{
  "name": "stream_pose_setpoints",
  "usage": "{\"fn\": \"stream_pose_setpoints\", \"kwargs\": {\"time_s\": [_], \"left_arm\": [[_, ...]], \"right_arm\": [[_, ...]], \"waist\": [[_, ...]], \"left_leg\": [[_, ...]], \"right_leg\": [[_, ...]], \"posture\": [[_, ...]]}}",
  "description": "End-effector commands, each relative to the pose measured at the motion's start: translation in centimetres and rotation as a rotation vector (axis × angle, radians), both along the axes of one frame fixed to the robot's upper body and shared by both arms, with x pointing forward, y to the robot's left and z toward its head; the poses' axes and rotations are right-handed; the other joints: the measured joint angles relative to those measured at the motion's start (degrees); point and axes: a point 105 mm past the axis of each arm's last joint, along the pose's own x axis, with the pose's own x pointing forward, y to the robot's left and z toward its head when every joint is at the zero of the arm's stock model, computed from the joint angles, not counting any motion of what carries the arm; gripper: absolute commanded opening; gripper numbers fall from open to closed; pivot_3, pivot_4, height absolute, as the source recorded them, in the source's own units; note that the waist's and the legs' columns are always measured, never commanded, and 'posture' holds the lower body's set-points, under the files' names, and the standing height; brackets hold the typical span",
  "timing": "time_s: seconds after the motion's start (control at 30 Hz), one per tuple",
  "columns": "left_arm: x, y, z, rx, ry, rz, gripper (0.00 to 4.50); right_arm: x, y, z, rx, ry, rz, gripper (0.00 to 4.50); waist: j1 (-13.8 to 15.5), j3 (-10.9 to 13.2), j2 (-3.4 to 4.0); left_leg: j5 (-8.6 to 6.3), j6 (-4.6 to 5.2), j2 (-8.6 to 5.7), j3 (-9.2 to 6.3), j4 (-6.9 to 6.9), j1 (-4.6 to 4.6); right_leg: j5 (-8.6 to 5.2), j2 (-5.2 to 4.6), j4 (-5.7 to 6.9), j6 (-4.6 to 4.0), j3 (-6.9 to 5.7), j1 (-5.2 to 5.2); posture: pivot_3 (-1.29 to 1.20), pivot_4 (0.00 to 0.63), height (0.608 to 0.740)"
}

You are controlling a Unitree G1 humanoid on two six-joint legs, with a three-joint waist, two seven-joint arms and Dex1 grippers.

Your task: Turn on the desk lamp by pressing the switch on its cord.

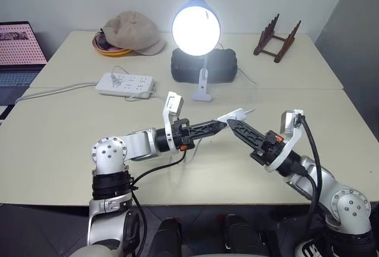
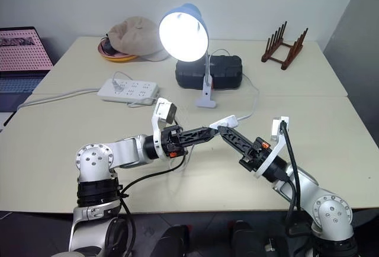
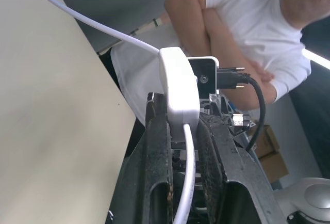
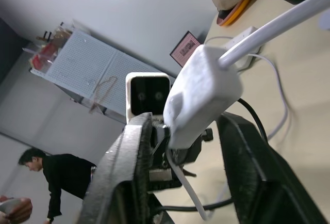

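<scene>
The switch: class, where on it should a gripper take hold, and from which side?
Grip the switch across its narrow sides, coming in along the cord, as the left gripper does. Its oblong body offers flat flanks and leaves the broad rocker face free, I judge.

The cream desk (image 1: 71, 150) carries a white power strip (image 1: 125, 84) far left, with the lit desk lamp (image 1: 196, 27) clipped upright mid-desk. A black case (image 1: 222, 64) sits behind it. A cap (image 1: 131, 32) lies far left and a wooden rack (image 1: 276, 39) far right.

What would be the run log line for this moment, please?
small blue-shaded desk lamp: lit | small white oblong switch: lifted off table, clamped in left tool | right tool: open, fingers either side of switch
</scene>
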Motion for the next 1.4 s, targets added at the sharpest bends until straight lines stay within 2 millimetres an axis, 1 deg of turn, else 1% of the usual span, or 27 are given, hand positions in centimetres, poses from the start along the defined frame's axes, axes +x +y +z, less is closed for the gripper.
{"fn": "stream_pose_setpoints", "kwargs": {"time_s": [0.03, 0.1, 0.13, 0.17, 0.2, 0.23, 0.27, 0.37, 0.47, 0.53, 0.6, 0.67, 0.77, 0.83, 0.87, 0.9, 0.93, 0.97, 1.0, 1.03, 1.07, 1.1, 1.13, 1.17, 1.23, 1.3, 1.4], "left_arm": [[1.5, -0.6, -0.6, 0.098, -0.098, 0.051, 0.36], [2.8, -1.4, -2.6, 0.246, -0.22, 0.098, 0.36], [3.1, -1.6, -3.3, 0.287, -0.259, 0.104, 0.36], [3.4, -1.8, -3.9, 0.326, -0.308, 0.104, 0.36], [3.5, -1.9, -4.3, 0.345, -0.336, 0.101, 0.36], [3.7, -2.1, -5.0, 0.392, -0.395, 0.1, 0.36], [3.9, -2.2, -5.7, 0.43, -0.451, 0.093, 0.36], [4.0, -3.0, -7.3, 0.512, -0.597, 0.049, 0.36], [4.4, -3.4, -7.9, 0.549, -0.687, 0.027, 0.36], [4.6, -3.4, -8.2, 0.574, -0.744, 0.013, 0.36], [4.8, -3.2, -8.5, 0.601, -0.811, -0.007, 1.07], [4.7, -3.0, -8.3, 0.583, -0.811, -0.024, 1.44], [4.8, -2.2, -7.2, 0.542, -0.779, -0.019, 2.02], [4.5, -0.5, -5.7, 0.508, -0.748, -0.028, 2.44], [4.4, 0.1, -5.2, 0.499, -0.74, -0.034, 2.61], [4.2, 1.2, -4.5, 0.496, -0.736, -0.035, 2.75], [4.1, 1.8, -4.0, 0.497, -0.734, -0.036, 3.09], [4.0, 2.5, -3.5, 0.501, -0.734, -0.035, 3.33], [3.9, 3.6, -3.0, 0.514, -0.737, -0.033, 3.43], [3.8, 4.2, -2.6, 0.524, -0.739, -0.032, 3.69], [3.5, 5.6, -2.1, 0.549, -0.745, -0.037, 3.85], [3.2, 6.7, -1.6, 0.576, -0.75, -0.043, 4.13], [2.9, 7.8, -1.3, 0.605, -0.758, -0.048, 4.2], [2.7, 8.4, -1.1, 0.625, -0.763, -0.053, 4.44], [2.3, 9.5, -0.9, 0.658, -0.764, -0.054, 4.48], [2.5, 10.3, -0.7, 0.676, -0.767, -0.02, 4.48], [3.2, 10.6, -0.4, 0.684, -0.784, 0.044, 4.48]], "right_arm": [[-1.7, -1.4, 0.4, -0.133, -0.08, -0.006, 3.14], [-2.3, -3.0, -0.8, -0.383, -0.136, -0.06, 3.53], [-2.4, -3.6, -1.1, -0.474, -0.162, -0.083, 3.83], [-2.5, -4.1, -1.4, -0.564, -0.194, -0.108, 4.03], [-2.5, -4.3, -1.5, -0.613, -0.216, -0.121, 4.14], [-2.6, -4.6, -1.8, -0.698, -0.246, -0.139, 4.37], [-2.6, -4.9, -2.0, -0.761, -0.268, -0.154, 4.47], [-3.0, -5.2, -2.9, -0.914, -0.33, -0.183, 4.47], [-3.0, -5.3, -3.5, -0.994, -0.375, -0.222, 4.47], [-2.9, -5.3, -3.6, -0.994, -0.378, -0.25, 4.47], [-2.9, -5.3, -3.7, -0.984, -0.382, -0.259, 4.5], [-2.7, -5.4, -3.9, -0.992, -0.389, -0.263, 4.5], [-2.5, -5.8, -3.9, -0.985, -0.391, -0.267, 4.5], [-2.4, -5.8, -3.8, -0.966, -0.403, -0.239, 4.5], [-2.4, -5.7, -3.8, -0.959, -0.407, -0.228, 4.5], [-2.4, -5.7, -3.8, -0.953, -0.418, -0.193, 4.5], [-2.5, -5.8, -3.9, -0.951, -0.424, -0.169, 4.5], [-2.5, -5.9, -3.9, -0.952, -0.433, -0.145, 4.5], [-2.5, -6.2, -4.0, -0.954, -0.438, -0.119, 4.5], [-2.5, -6.4, -4.0, -0.955, -0.44, -0.105, 4.5], [-2.4, -6.9, -4.0, -0.957, -0.442, -0.08, 4.5], [-2.4, -7.3, -4.0, -0.958, -0.443, -0.056, 4.5], [-2.4, -7.7, -4.0, -0.958, -0.44, -0.032, 4.5], [-2.3, -8.0, -4.1, -0.958, -0.439, -0.015, 4.5], [-2.1, -8.9, -4.3, -0.979, -0.438, 0.014, 4.5], [-1.6, -9.7, -4.5, -0.997, -0.44, 0.018, 4.5], [-0.9, -10.4, -4.7, -1.008, -0.443, 0.009, 4.5]], "waist": [[0.12, 0.0, 0.0], [0.35, 0.0, 0.01], [0.4, 0.0, 0.01], [0.44, -0.01, 0.02], [0.49, -0.01, 0.0], [0.47, -0.01, 0.0], [0.35, -0.02, 0.01], [0.33, -0.02, 0.02], [0.33, -0.02, 0.02], [0.33, -0.02, 0.01], [0.33, -0.02, 0.01], [0.3, -0.02, 0.01], [0.29, -0.02, 0.01], [0.11, -0.01, 0.0], [-0.1, -0.01, 0.0], [-0.16, -0.01, 0.0], [-0.2, -0.01, 0.0], [-0.14, -0.01, 0.02], [-0.02, -0.02, 0.03], [0.0, -0.01, 0.02], [0.02, -0.01, 0.01], [0.0, 0.01, -0.02], [0.02, 0.01, -0.02], [-0.06, 0.01, -0.02], [0.0, 0.01, -0.02], [0.16, 0.01, -0.02], [0.35, 0.01, -0.02]], "left_leg": [[0.0, 0.0, -0.01, 0.01, -0.01, -0.01], [0.0, 0.0, -0.05, 0.01, -0.03, -0.05], [0.0, 0.0, -0.06, 0.02, -0.02, -0.06], [0.0, 0.0, -0.09, 0.03, -0.03, -0.08], [0.0, 0.0, -0.1, 0.03, -0.03, -0.1], [0.0, 0.0, -0.09, 0.04, -0.03, -0.12], [0.0, 0.0, -0.09, 0.04, -0.04, -0.13], [-0.01, 0.0, -0.08, 0.06, -0.11, -0.14], [-0.01, 0.01, -0.07, 0.05, -0.16, -0.17], [-0.01, 0.01, -0.07, 0.05, -0.16, -0.22], [-0.01, 0.01, -0.07, 0.05, -0.16, -0.23], [-0.01, 0.01, -0.07, 0.05, -0.15, -0.23], [-0.01, 0.01, -0.07, 0.05, -0.15, -0.22], [-0.01, 0.01, -0.06, 0.04, -0.15, -0.22], [-0.01, 0.01, -0.04, 0.04, -0.15, -0.21], [-0.01, 0.01, -0.01, 0.03, -0.16, -0.2], [-0.01, 0.01, 0.0, 0.03, -0.16, -0.17], [-0.01, 0.01, 0.01, 0.03, -0.16, -0.16], [-0.01, 0.01, 0.01, 0.03, -0.17, -0.14], [-0.01, 0.01, 0.01, 0.03, -0.16, -0.14], [-0.01, 0.01, 0.01, 0.03, -0.15, -0.15], [-0.01, 0.01, 0.01, 0.03, -0.13, -0.14], [-0.01, 0.01, 0.01, 0.03, -0.13, -0.14], [-0.01, 0.01, 0.01, 0.03, -0.12, -0.14], [-0.01, 0.01, 0.01, 0.05, -0.15, -0.11], [-0.01, 0.01, 0.01, 0.04, -0.15, -0.11], [-0.01, 0.01, 0.0, 0.04, -0.12, -0.13]], "right_leg": [[0.0, -0.01, -0.02, 0.0, 0.01, 0.0], [0.0, -0.05, -0.11, 0.0, 0.01, 0.0], [0.0, -0.06, -0.12, 0.0, 0.01, 0.0], [0.0, -0.08, -0.21, 0.0, 0.01, 0.0], [0.0, -0.09, -0.25, 0.0, 0.01, 0.0], [0.01, -0.09, -0.33, 0.0, 0.02, 0.01], [0.01, -0.09, -0.39, 0.01, 0.03, 0.01], [0.01, -0.09, -0.46, 0.01, 0.04, 0.01], [0.01, -0.09, -0.54, 0.02, 0.02, 0.01], [0.02, -0.09, -0.61, 0.04, 0.01, 0.0], [0.04, -0.09, -0.63, 0.06, 0.02, 0.01], [0.04, -0.09, -0.62, 0.08, 0.02, 0.01], [0.05, -0.09, -0.61, 0.1, 0.01, 0.01], [0.06, -0.08, -0.6, 0.1, 0.01, 0.01], [0.06, -0.07, -0.58, 0.1, 0.0, 0.01], [0.06, -0.04, -0.56, 0.1, 0.0, 0.01], [0.06, -0.04, -0.53, 0.1, 0.0, 0.01], [0.06, -0.03, -0.5, 0.1, -0.01, 0.01], [0.05, -0.03, -0.48, 0.09, -0.02, 0.01], [0.05, -0.04, -0.49, 0.09, -0.02, 0.03], [0.06, -0.04, -0.51, 0.1, -0.03, 0.03], [0.06, -0.05, -0.52, 0.1, -0.02, 0.07], [0.06, -0.05, -0.54, 0.1, -0.02, 0.07], [0.06, -0.05, -0.52, 0.1, -0.02, 0.07], [0.06, -0.05, -0.53, 0.09, -0.01, 0.07], [0.05, -0.05, -0.53, 0.09, -0.04, 0.07], [0.06, -0.07, -0.53, 0.1, -0.04, 0.08]], "posture": [[0.0, 0.15, 0.74], [0.0, 0.15, 0.74], [0.0, 0.15, 0.74], [0.0, 0.15, 0.74], [0.0, 0.15, 0.74], [0.0, 0.15, 0.74], [0.0, 0.15, 0.74], [0.0, 0.15, 0.74], [0.0, 0.15, 0.74], [0.0, 0.15, 0.74], [0.0, 0.15, 0.74], [0.0, 0.15, 0.74], [0.0, 0.15, 0.74], [0.0, 0.15, 0.74], [0.0, 0.15, 0.74], [0.0, 0.15, 0.74], [0.0, 0.15, 0.74], [0.0, 0.15, 0.74], [0.0, 0.15, 0.74], [0.0, 0.15, 0.74], [0.0, 0.15, 0.74], [0.0, 0.15, 0.74], [0.0, 0.15, 0.74], [0.0, 0.15, 0.74], [0.0, 0.15, 0.74], [0.0, 0.15, 0.74], [0.0, 0.15, 0.74]]}}
